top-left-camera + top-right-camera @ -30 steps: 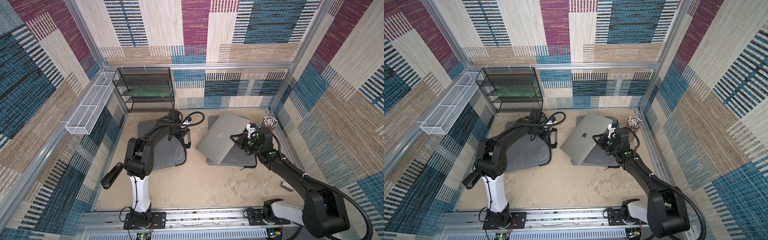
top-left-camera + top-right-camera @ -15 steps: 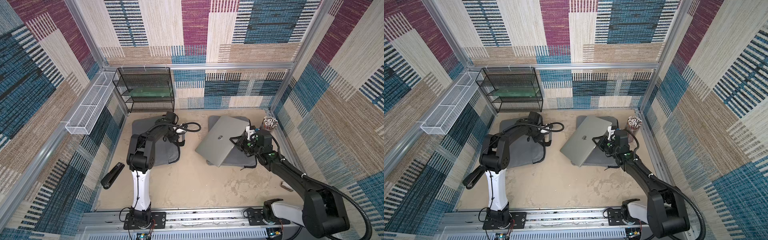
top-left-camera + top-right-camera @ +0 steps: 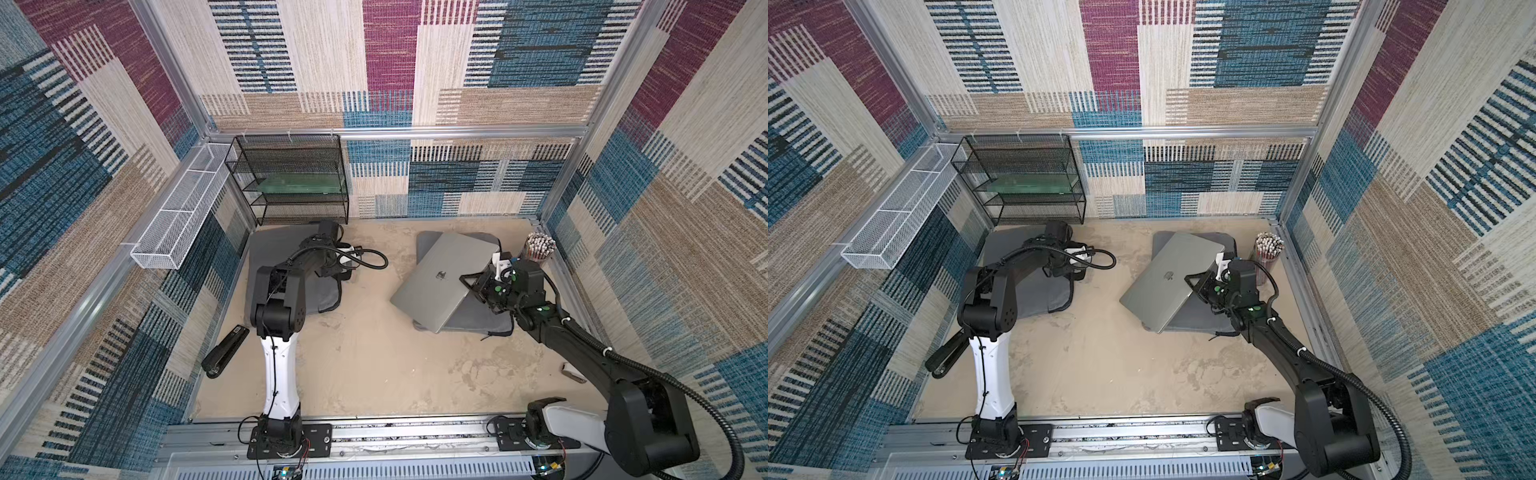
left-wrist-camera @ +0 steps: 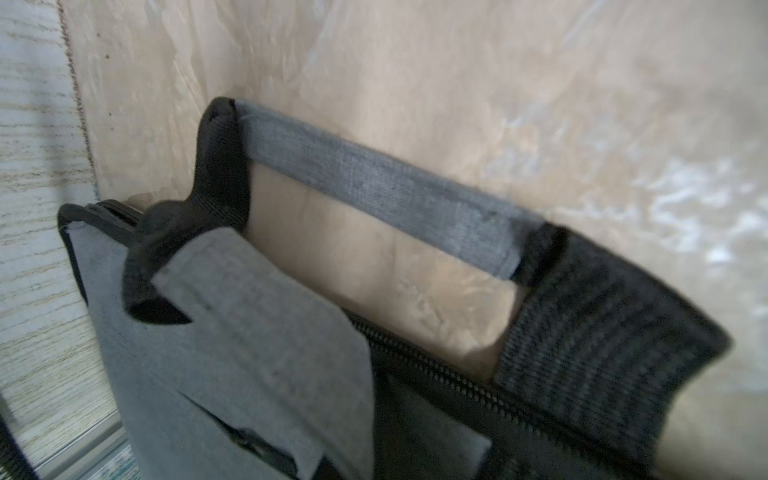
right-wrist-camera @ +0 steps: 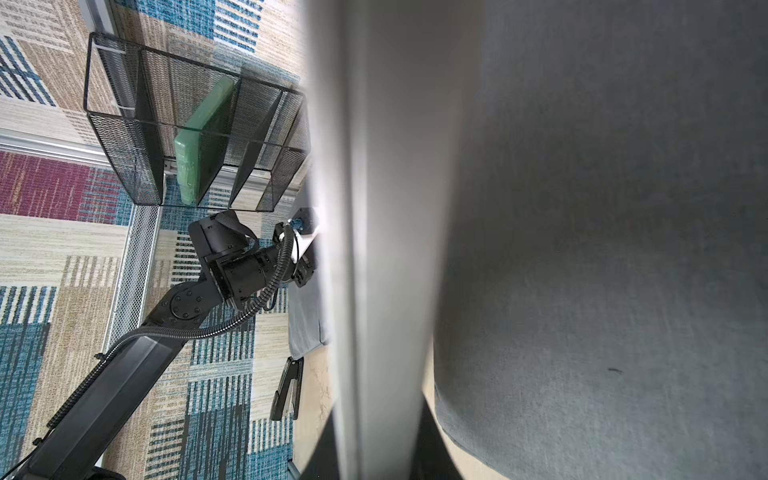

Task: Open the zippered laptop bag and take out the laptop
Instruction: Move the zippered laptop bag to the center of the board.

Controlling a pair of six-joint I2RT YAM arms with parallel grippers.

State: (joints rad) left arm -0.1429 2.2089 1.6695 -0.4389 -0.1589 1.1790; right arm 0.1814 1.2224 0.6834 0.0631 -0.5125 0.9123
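Observation:
The silver laptop [image 3: 444,282] [image 3: 1171,278] lies slanted on a flat grey sleeve [image 3: 469,322], its right edge raised. My right gripper [image 3: 471,284] [image 3: 1196,284] is shut on that edge; the laptop's edge [image 5: 386,249] runs between the fingers of the right gripper [image 5: 380,449]. The grey zippered laptop bag [image 3: 291,266] [image 3: 1025,266] lies at the back left under my left arm. My left gripper [image 3: 338,270] sits at its right edge, shut on the fabric by the handle [image 4: 374,183] and zipper [image 4: 436,374]; its fingers are hidden.
A black mesh rack [image 3: 295,183] holding a green item stands against the back wall. A white wire basket [image 3: 183,216] hangs on the left wall. A black stapler [image 3: 224,353] lies front left. A cup of pencils [image 3: 538,245] stands back right, behind the right wrist.
My left gripper has dragged the bag left and back, away from the laptop. The laptop has sunk a little lower over the sleeve in the right gripper.

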